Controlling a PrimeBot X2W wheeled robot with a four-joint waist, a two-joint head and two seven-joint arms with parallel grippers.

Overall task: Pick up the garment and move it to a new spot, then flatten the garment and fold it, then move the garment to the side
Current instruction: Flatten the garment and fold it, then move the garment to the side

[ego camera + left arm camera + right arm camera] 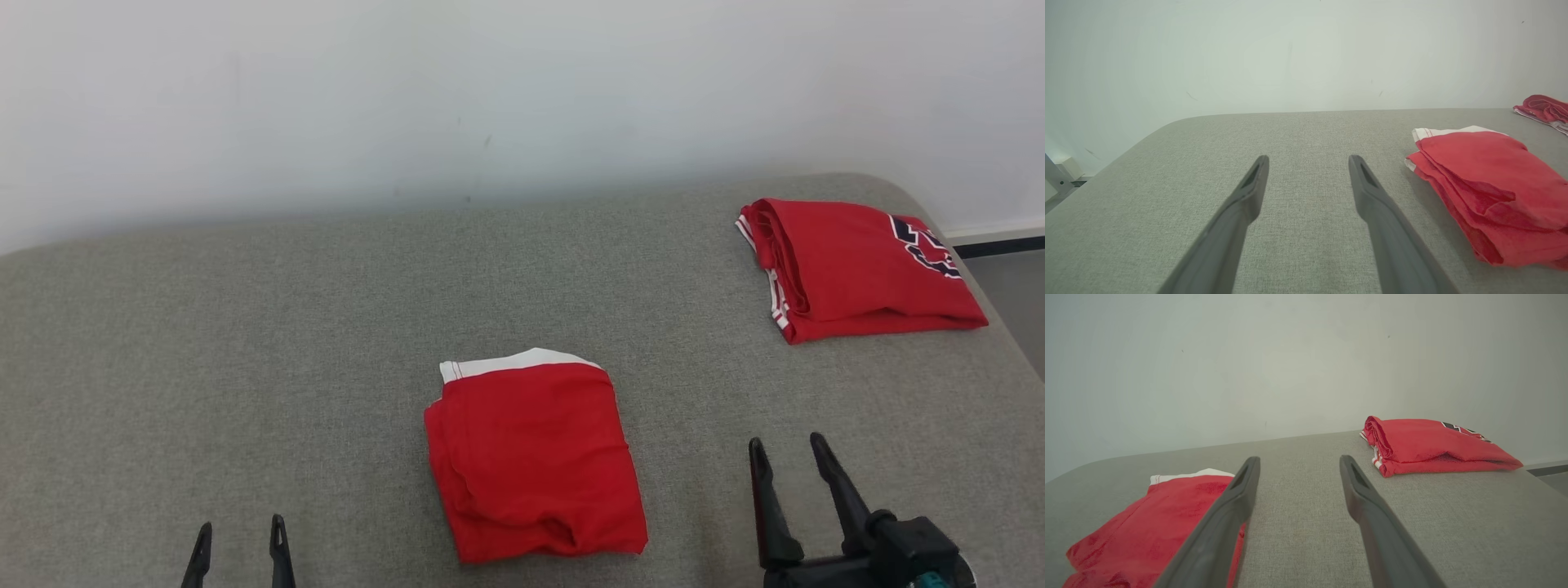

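A red garment (532, 457) with a white band along its far edge lies folded into a rough square on the grey padded surface (245, 343), near the front middle. The left wrist view has the garment (1490, 192) at its right, and the right wrist view has the garment (1155, 531) at its lower left. My left gripper (240, 532) stands open at the lower left, well to the garment's left, holding nothing. Open and empty too, my right gripper (788, 453) hovers to the garment's right. Neither touches the cloth.
A second folded red garment (857, 265) with white stripes and a dark logo lies at the far right corner of the surface. A white wall (490, 98) runs behind. The surface's right edge (1016, 343) drops to the floor.
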